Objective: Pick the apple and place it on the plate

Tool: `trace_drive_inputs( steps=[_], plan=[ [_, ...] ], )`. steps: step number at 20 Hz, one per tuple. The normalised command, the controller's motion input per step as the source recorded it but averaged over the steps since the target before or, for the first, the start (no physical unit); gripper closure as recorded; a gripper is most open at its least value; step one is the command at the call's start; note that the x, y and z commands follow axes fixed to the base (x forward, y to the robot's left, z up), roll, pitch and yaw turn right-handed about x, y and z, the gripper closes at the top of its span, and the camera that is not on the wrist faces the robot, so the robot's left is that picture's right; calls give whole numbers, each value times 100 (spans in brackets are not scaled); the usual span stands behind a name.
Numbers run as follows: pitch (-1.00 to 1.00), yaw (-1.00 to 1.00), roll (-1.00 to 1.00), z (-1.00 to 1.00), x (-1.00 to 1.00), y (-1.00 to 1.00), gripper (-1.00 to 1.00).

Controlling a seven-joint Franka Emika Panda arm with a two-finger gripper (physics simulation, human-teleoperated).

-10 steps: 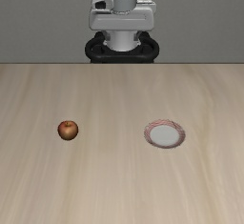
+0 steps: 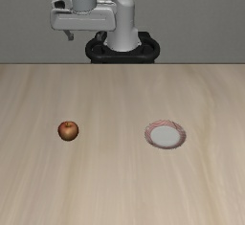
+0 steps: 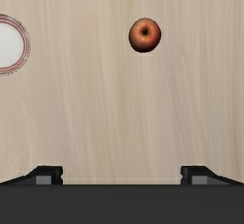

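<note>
Arm [image 2: 96, 16] has swung toward the exterior view's left since half a second ago; apple [image 2: 68, 130] and plate [image 2: 165, 135] unmoved. One apple, one plate, both on the table [image 2: 122, 195]. Apple lies well apart from the plate, on its exterior-view left. Gripper [image 3: 122, 174] fingers spread wide, holding nothing, seemingly high above the table.

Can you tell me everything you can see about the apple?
The apple is small, round and red with yellowish-orange patches and a dark dimple at its top. It looks smooth and whole. It sits upright on the pale wooden table, touching only that, towards the exterior view's left, well apart from the plate.
</note>
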Motion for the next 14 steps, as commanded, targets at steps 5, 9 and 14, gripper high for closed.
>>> trace_drive_inputs(
  steps=[5,9,14],
  plan=[
    [0,0,0,0,20,-80,-100],
    [0,0,0,0,100,0,-100],
    [0,0,0,0,100,0,-100]
  ],
)
